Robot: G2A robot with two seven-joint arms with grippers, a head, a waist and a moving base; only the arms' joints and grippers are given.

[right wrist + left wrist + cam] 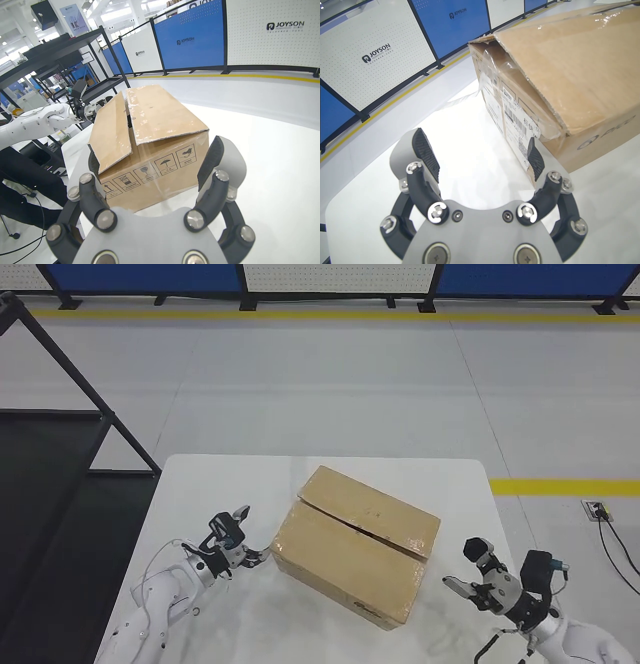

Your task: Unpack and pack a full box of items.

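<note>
Top view has the white desk (200, 479) carrying a cardboard box (355, 559), turned askew to the desk's edges and sitting around its middle. Its two top flaps are down but meet unevenly: in the right wrist view one flap (110, 135) stands lifted off the seam. The left gripper (477, 150), jaws wide and empty, is just beside the box's labelled end; whether a pad touches it I cannot tell. The right gripper (152, 165), also spread wide with nothing in it, sits apart from the opposite end, by the desk's right near corner. Loose clear tape (487, 72) curls off the labelled end. Likely trouble: a finger snagging that tape, the flap tearing if pulled from one corner, or a one-sided push sliding the box toward the near edge
</note>
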